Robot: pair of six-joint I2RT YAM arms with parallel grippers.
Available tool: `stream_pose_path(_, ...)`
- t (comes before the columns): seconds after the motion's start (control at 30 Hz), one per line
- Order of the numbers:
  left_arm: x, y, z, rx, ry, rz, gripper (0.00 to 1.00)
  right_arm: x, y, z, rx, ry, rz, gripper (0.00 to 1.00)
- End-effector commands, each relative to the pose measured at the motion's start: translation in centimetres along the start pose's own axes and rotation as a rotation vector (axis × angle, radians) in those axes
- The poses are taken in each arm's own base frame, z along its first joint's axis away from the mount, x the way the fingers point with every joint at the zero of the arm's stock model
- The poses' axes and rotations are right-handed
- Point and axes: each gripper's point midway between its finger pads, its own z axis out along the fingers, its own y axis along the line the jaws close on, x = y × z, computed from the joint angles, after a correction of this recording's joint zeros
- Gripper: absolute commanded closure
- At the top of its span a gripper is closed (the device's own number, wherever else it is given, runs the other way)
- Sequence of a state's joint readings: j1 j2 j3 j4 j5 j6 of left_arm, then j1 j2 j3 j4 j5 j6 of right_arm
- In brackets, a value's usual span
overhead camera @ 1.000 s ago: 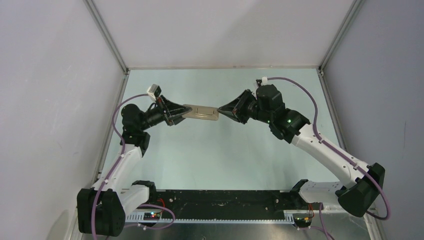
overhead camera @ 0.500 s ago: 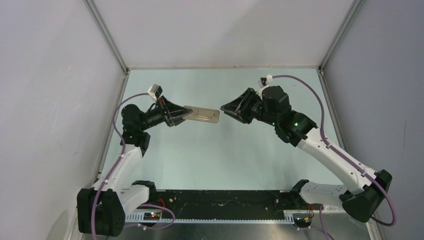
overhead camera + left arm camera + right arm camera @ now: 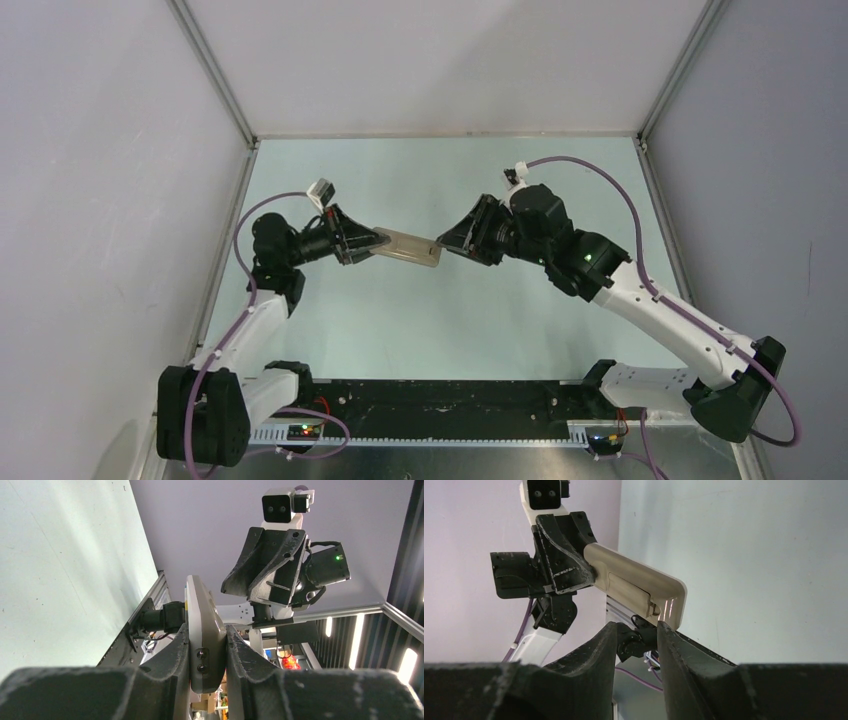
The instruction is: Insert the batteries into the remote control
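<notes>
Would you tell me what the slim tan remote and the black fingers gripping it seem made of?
Slim tan remote control: likely moulded plastic, smooth satin, crisp seam lines. Left gripper's black fingers: probably printed plastic, matte, grainy, scuffed.

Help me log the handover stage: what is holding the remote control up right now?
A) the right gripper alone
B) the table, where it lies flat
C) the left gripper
C: in the left wrist view the left gripper is clamped on both faces of the remote control, which is held off the table, while the right gripper shows an empty gap between its fingers, with the remote beyond their tips.
</notes>
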State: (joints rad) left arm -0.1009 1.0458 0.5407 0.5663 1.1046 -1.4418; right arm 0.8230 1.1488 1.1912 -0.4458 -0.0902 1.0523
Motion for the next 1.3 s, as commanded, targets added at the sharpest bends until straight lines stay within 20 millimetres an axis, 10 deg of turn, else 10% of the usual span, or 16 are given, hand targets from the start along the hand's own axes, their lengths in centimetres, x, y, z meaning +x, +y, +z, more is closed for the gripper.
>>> stream_pose_path(0.0,0.5,-0.4,0.0,0.024,0.028,0.078,1.0,-0.3,0.4,-0.5,0.005,-0.008,-0.023,0.6)
stream_pose_path(1.27,0.7,-1.3,0.2,0.039,0.042,0.103,1.0,1.9,-0.3,3.3,0.011,0.109,0.011,1.0)
